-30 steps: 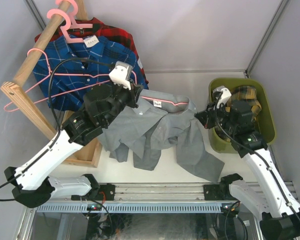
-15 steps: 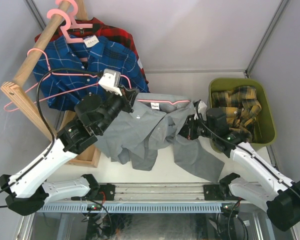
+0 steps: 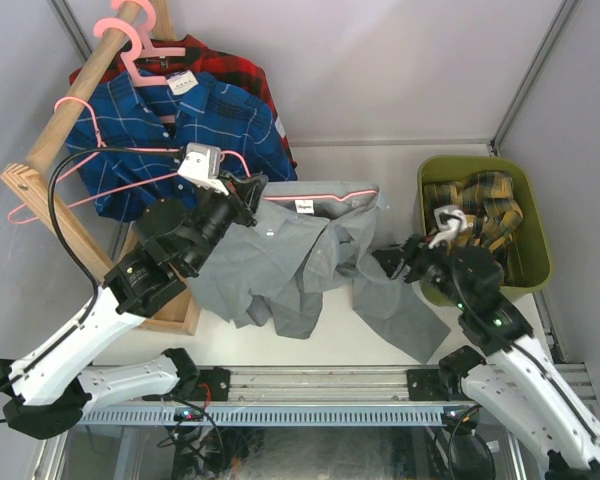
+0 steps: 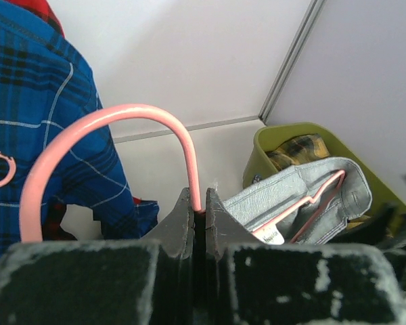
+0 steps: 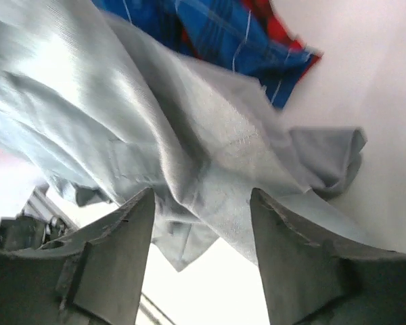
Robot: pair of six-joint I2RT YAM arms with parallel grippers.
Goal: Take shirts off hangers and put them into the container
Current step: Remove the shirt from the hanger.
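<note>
This is a robotics lab cell, not a home: plain white walls (image 3: 380, 70) set in grey metal struts (image 3: 532, 70) box in a white table (image 3: 380, 165). At six o'clock the left arm (image 3: 80, 330) and right arm (image 3: 525, 375) are bolted to a slotted aluminium rail (image 3: 310, 380), with black cables trailing from them. A wooden rack (image 3: 60, 220) stands at ten o'clock.

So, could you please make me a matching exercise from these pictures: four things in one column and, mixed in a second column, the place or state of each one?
Column 1
1. grey shirt
2. yellow-black plaid shirt
3. blue plaid shirt
4. left pincer

Column 2
a. inside the green container
b. shut on the hook of a pink hanger
c. hanging at the wooden rail
d. on a hanger above the middle of the table

Right pairs: 1-d, 2-a, 3-c, 4-b.
</note>
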